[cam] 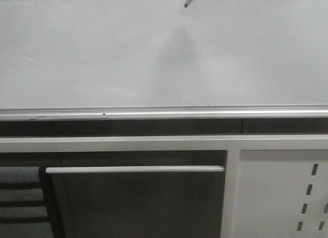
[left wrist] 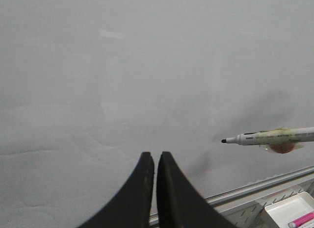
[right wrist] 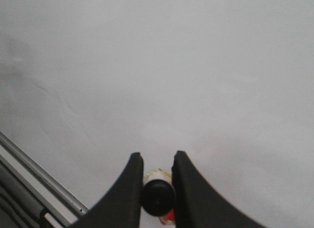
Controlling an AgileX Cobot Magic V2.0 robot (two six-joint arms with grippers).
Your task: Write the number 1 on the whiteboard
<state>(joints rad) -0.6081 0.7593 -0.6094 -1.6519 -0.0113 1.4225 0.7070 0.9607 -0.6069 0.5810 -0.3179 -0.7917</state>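
Pale grey-white and unmarked, the whiteboard (cam: pixel 102 53) fills most of each view, its silver edge strip (cam: pixel 164 113) running along the near side; no number 1 shows anywhere on it, so by my reading the stroke is not yet begun. Beyond that near edge, toward the robot, lies a white perforated panel (cam: pixel 282 192).

The right gripper (right wrist: pixel 156 164) has its jaws narrowed onto the marker (left wrist: pixel 267 138), clamping the barrel end-on. The left gripper (left wrist: pixel 153 162) has its jaws pressed together on nothing and hangs over bare board.

To write well, bring the black tip (cam: pixel 185 5) down until it just touches the board, then draw one short straight line toward the near edge (light, even pressure, or the tip may skid).

The left wrist view alone shows the marker side-on, tip bare and seemingly clear of the board, plus a small tray (left wrist: pixel 294 213) past the board's edge. The front view catches only the tip; the right wrist view shows the grip but hides the tip.
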